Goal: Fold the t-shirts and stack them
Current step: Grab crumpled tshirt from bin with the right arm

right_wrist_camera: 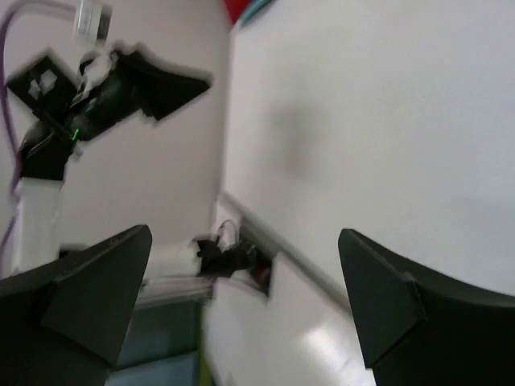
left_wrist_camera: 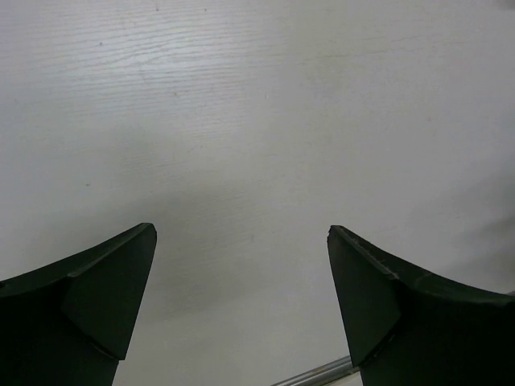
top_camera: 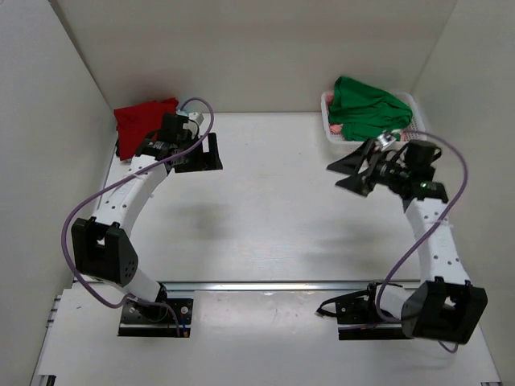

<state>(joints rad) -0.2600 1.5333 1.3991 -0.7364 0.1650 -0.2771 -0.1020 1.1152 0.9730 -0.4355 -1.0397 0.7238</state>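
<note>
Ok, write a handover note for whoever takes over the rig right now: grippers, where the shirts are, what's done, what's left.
Left gripper: open, empty, over bare table.
Right gripper: open, empty, near the basket.
Dark red shirt: far left corner; folded or not, unclear.
Green shirt: heaped in the basket, pink cloth peeking out beneath.
Done: nothing I can confirm.
Left: at least the basket's contents to fold and stack.

Far-left corner: dark red tee; far right, green tee heaped over pink tee in basket.
</note>
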